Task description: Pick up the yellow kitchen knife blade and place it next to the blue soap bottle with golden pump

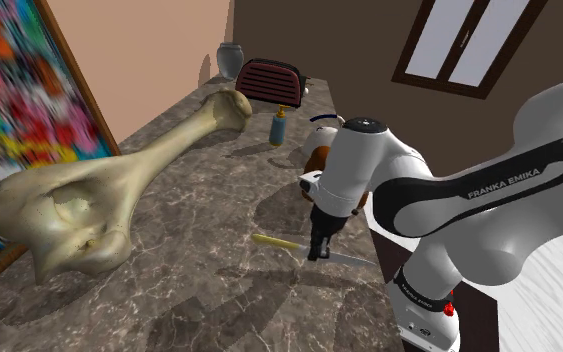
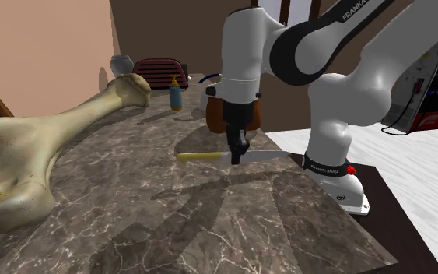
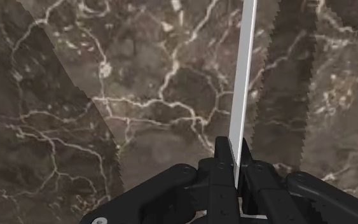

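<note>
Shoulder view, left to right. At the left edge we see a bright painting point(image 1: 14, 110) leaning against the wall. Beside it a large pale bone point(image 1: 99, 190) lies across the dark marble counter point(image 1: 199, 300), its far knob reaching toward a grey jar point(image 1: 228, 58) and a dark red toaster point(image 1: 269, 82). Just in front of the toaster stands the blue bottle point(image 1: 279, 127) with its golden pump. Nearer us, well apart from the bottle, the knife point(image 1: 277, 242) lies level by the counter's right edge, its yellow handle pointing toward the bone and its grey blade toward the arm's point(image 1: 469, 190) base. The gripper point(image 1: 318, 252) points straight down onto it where handle meets blade.

Second exterior view: the bone point(image 2: 46, 132), toaster point(image 2: 156, 74), bottle point(image 2: 176, 95), knife point(image 2: 201, 157) and gripper point(image 2: 238, 161) follow in that order.

Wrist view: the gripper point(image 3: 238, 162) has its jaws drawn narrow, clasping the thin pale blade of the knife point(image 3: 244, 76), seen edge-on. We cannot tell whether the knife touches the counter point(image 3: 107, 95).
</note>
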Action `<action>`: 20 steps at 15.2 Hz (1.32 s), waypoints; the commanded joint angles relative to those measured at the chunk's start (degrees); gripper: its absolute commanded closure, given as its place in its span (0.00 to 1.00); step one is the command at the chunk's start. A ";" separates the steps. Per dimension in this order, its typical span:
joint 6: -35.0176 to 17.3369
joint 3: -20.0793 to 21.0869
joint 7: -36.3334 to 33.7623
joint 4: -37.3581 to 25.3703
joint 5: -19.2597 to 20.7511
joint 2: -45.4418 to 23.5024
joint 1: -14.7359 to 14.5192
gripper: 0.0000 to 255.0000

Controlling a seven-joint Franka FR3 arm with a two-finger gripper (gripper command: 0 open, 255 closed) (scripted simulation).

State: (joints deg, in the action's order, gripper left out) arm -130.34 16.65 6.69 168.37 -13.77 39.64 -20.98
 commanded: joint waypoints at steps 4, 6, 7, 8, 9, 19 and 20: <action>5.65 -0.81 -0.16 -2.42 0.78 3.23 0.16 1.00; 7.73 -1.14 -0.19 -3.46 1.10 4.28 0.25 1.00; 8.74 -1.30 -0.21 -4.00 1.25 4.76 0.30 1.00; 9.74 -1.46 -0.22 -4.56 1.41 5.21 0.35 1.00; 10.72 -1.62 -0.24 -5.12 1.56 5.63 0.41 1.00; 19.79 -3.09 -0.40 -11.39 3.01 8.47 0.97 1.00; 20.64 -3.23 -0.41 -12.08 3.14 8.63 1.02 1.00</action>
State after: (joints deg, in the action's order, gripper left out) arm -110.65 13.51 6.35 157.26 -10.77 48.32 -20.05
